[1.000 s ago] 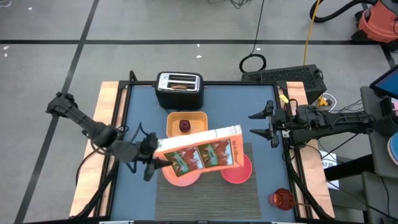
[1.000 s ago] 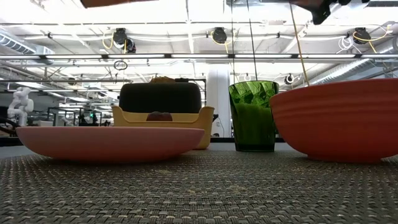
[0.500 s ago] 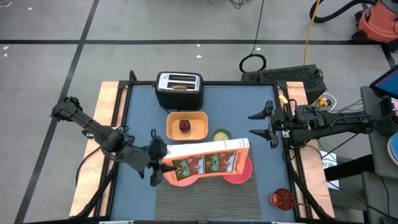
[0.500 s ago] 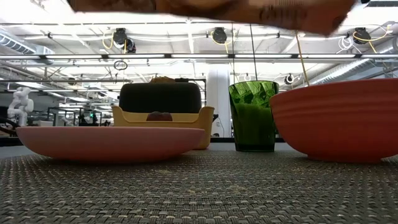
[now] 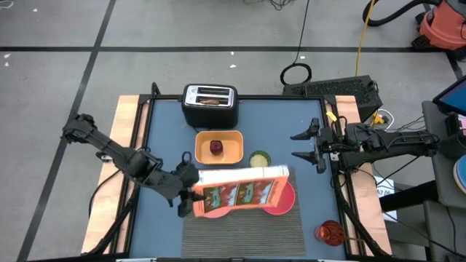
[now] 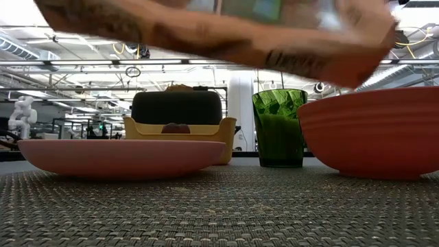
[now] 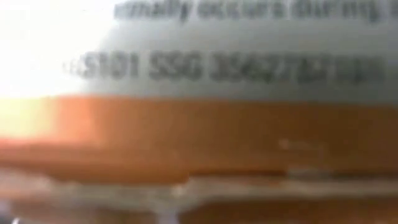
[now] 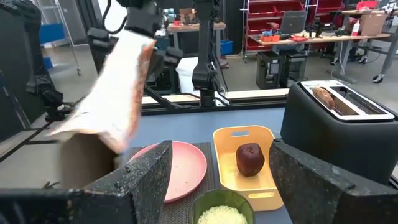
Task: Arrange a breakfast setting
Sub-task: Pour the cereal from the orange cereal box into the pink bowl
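From above, the left gripper (image 5: 188,195) has its fingers grasping one end of the orange-red cereal box (image 5: 240,191), tipped over the pink plate (image 5: 211,211) and pink bowl (image 5: 280,200). The right gripper (image 5: 309,145) waits beside the counter, fingers spread and empty.

From low down, the box hangs above the placemat (image 6: 206,206).

The pouring step looks under way; next the box must tip over the bowl.

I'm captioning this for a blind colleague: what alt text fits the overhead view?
The left hand holds an orange-red cereal box tipped sideways over a pink plate and pink bowl on a grey placemat. The right hand waits open at the table's right edge.
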You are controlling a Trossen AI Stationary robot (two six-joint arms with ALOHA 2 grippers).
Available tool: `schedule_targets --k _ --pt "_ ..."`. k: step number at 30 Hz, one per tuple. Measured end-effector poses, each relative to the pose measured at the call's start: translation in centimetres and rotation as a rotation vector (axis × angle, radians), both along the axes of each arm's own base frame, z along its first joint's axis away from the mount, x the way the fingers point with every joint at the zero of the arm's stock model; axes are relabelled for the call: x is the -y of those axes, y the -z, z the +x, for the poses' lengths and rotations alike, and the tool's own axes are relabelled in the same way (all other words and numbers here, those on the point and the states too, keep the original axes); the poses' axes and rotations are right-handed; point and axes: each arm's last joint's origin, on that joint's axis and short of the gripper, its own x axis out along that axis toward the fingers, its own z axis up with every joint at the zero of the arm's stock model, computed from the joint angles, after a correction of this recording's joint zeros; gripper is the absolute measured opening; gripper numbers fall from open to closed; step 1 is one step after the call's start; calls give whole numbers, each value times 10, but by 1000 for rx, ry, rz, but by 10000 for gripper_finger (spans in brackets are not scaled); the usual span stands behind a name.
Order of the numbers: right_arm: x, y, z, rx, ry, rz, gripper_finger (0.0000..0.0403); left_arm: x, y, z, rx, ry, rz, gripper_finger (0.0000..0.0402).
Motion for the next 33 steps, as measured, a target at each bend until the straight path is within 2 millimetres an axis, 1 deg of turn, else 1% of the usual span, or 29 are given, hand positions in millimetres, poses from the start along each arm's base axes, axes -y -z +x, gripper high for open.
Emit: schedule_targets --k 3,7,10,14,33 --pt "0 0 0 -2 0 0 258 -2 -6 0 45 -31 -2 186" --pt "0 0 0 -2 0 0 258 -3 -2 0 6 -1 -15 186" --pt "0 0 0 -3 0 0 258 -5 -4 1 25 -22 -11 186" --pt "0 0 0 -2 0 0 258 -5 -3 0 -4 3 -26 186" --pt "0 0 0 -3 0 0 258 -11 -3 3 -9 -13 -46 186"
